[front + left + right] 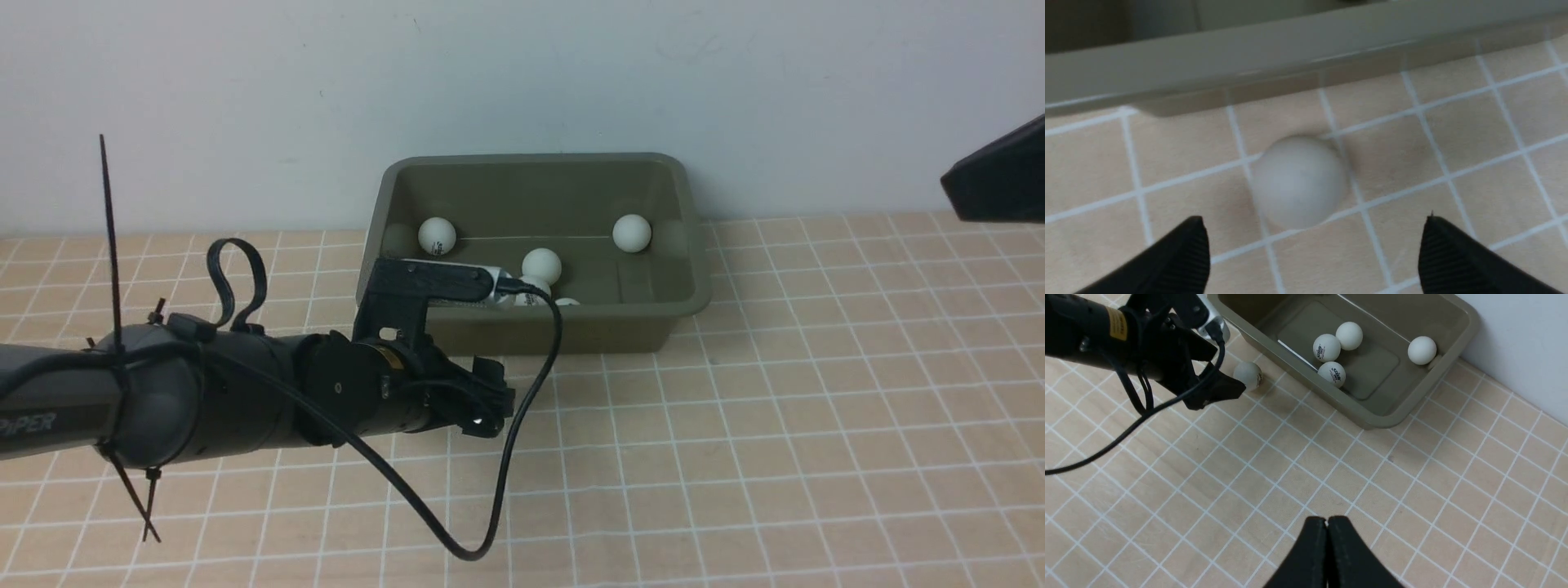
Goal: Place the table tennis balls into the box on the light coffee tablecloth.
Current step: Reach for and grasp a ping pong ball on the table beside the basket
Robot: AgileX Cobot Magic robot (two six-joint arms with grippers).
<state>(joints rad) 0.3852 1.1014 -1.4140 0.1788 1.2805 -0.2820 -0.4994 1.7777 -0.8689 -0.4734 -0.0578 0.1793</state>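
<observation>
- The light coffee tablecloth (816, 425) covers the whole surface under and around the box.
- The box (571, 333) stands on the cloth with its far long wall close to the white wall (522, 73).
- The left gripper (1315, 222) hangs low just outside the box's near long wall, towards its left end. Its jaws are spread wide and hold nothing.
- The right gripper (1327, 522) is well clear of the box, out over bare cloth to the box's right. Its fingers are pressed together with nothing between them.
- Five table tennis balls lie inside the box: one (437, 235) at its far left, one (631, 232) at its far right, and three clustered nearer the middle (1327, 347).
- The sixth ball (1298, 181) rests on the cloth just outside the box's near wall, level with the gap between the left gripper's open fingertips (1192, 241) and touching neither.
</observation>
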